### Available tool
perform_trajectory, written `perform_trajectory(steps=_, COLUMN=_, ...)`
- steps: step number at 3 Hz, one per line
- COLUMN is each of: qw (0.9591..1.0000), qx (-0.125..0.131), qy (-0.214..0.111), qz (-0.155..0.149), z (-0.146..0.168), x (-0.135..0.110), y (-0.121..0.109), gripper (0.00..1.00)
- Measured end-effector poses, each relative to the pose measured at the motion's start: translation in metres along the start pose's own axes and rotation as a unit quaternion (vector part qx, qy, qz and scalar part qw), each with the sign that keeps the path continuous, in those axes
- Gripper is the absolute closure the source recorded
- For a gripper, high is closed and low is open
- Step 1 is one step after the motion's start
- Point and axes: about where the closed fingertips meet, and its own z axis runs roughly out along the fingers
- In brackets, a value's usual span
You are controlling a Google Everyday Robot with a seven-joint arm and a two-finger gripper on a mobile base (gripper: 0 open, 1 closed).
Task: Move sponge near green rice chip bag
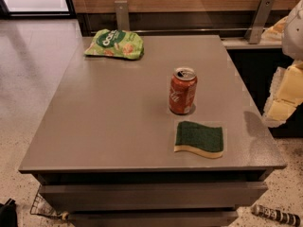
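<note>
Bench (pixel 104 126) is filling the middle of the view. Rice chip bag (pixel 115 44) is lying on the bench at its far left corner, close to the back edge. Can (pixel 182 91) is standing upright on the bench, right of centre, well apart from the bag. Sponge (pixel 199 139) is lying flat just in front of the can and slightly to its right, near the front edge, not touching the can. Tool (pixel 283 100) is hanging beyond the bench's right edge, level with can and sponge, apart from both. Two upright brackets (pixel 121 14) are standing behind the back edge. On the floor, a cylindrical item (pixel 276 215) is lying by the front right corner
</note>
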Motion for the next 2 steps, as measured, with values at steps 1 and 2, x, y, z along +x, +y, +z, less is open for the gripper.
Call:
perform_trajectory(steps=1, qw=1.0000, qx=0.000, qy=0.000, qz=0.000, z=0.0000, x=0.0000, y=0.0000, gripper=0.00)
perform_trajectory(steps=2, qw=0.9996, qx=-0.011, qy=-0.027, qz=0.005, z=0.0098, x=0.0014, y=0.0095, gripper=0.00)
